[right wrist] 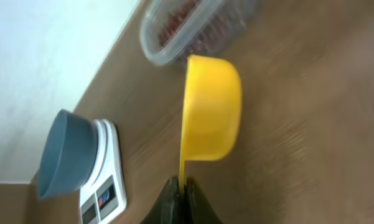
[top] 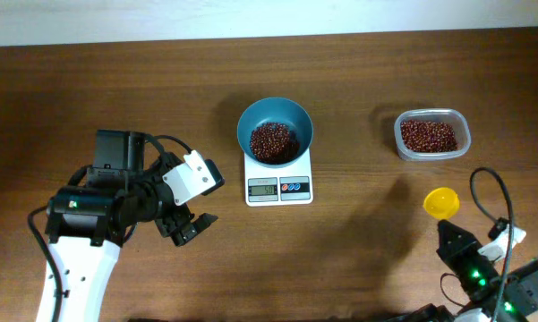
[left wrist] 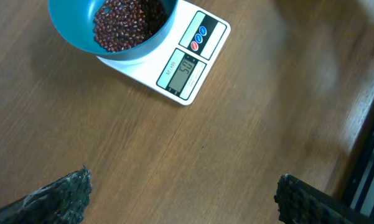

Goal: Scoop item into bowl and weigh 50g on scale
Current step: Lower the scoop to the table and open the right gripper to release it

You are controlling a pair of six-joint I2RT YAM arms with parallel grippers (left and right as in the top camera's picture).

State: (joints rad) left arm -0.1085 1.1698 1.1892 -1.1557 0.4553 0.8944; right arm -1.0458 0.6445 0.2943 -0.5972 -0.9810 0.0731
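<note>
Only right wrist: right tool (right wrist: 182,188) pinches yellow scoop (right wrist: 211,109) | left tool (left wrist: 183,190) wide, empty

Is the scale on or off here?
On: the scale shows dark digits on its display in the left wrist view; exact reading blurred.

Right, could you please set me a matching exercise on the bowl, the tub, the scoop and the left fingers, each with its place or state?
Things:
1 bowl
2 tub
3 scoop
4 left fingers

Places or states:
A clear plastic
B held by the right fingers
C on the scale
D open, holding nothing

Pairs: 1-C, 2-A, 3-B, 4-D.
</note>
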